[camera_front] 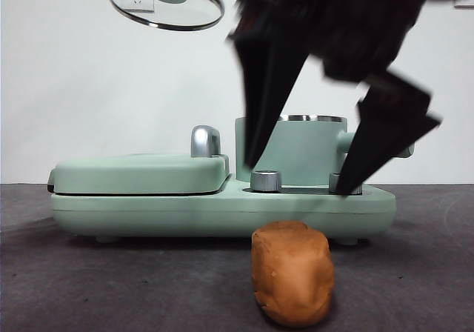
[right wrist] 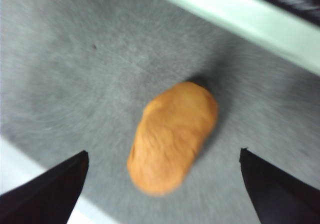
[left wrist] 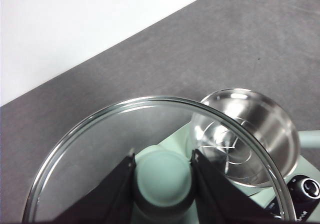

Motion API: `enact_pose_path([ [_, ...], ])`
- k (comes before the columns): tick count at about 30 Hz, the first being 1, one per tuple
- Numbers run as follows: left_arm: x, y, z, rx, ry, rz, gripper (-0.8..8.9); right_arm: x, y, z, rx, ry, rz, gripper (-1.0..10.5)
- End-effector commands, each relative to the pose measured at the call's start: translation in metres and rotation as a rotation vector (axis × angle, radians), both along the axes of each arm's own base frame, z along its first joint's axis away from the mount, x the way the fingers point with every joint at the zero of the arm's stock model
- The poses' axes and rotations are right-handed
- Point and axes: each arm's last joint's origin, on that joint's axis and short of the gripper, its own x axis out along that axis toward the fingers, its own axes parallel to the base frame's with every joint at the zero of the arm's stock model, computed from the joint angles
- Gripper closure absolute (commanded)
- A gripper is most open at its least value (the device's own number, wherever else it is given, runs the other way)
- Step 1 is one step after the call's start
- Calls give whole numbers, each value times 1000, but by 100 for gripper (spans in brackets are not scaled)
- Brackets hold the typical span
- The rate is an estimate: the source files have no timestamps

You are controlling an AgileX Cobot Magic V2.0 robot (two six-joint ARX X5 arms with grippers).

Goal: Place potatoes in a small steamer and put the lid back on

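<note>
The left gripper (left wrist: pixel 162 176) is clamped on the small mint green knob (left wrist: pixel 162 181) of the round clear glass lid with a chrome rim (left wrist: pixel 100 149), one black jaw pressed against each side of the knob, and it holds the lid in the air; in the front view the lid (camera_front: pixel 166 1) hangs tilted near the top of the picture, well above the flat, wide green griddle cover (camera_front: pixel 141 173) and its chrome handle (camera_front: pixel 205 141). Through the glass in the left wrist view the mint green cylindrical steamer pot with a chrome rim (left wrist: pixel 250 134) stands uncovered below, its shiny metal inside bare. In the front view the pot (camera_front: pixel 296 154) sits on the pale green appliance base (camera_front: pixel 222 210), behind two chrome dials (camera_front: pixel 266 181). The right gripper (camera_front: pixel 300 180) comes down from the upper right, big and dark, with its two black jaws spread wide and holding nothing; it is above the orange-brown, lumpy oblong potato (camera_front: pixel 292 273), apart from it. The potato lies on the dark grey table surface (camera_front: pixel 111 287) just in front of the base. In the right wrist view the potato (right wrist: pixel 172 136) lies between the two widely parted jaw tips, touching neither, though the picture is blurred.
</note>
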Motion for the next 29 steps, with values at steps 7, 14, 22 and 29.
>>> enact_pose_path([
  [7,-2,5,15,-17,-73,0,796,12,25,-36,-65,47,13,468],
  [14,-1,6,14,-16,-72,4,796,12,28,-45,-98,64,15,548],
  [22,2,13,14,-11,-76,22,796,11,27,-46,-113,77,15,753],
  [29,5,24,14,-10,-76,54,796,17,28,-36,-78,105,17,788],
])
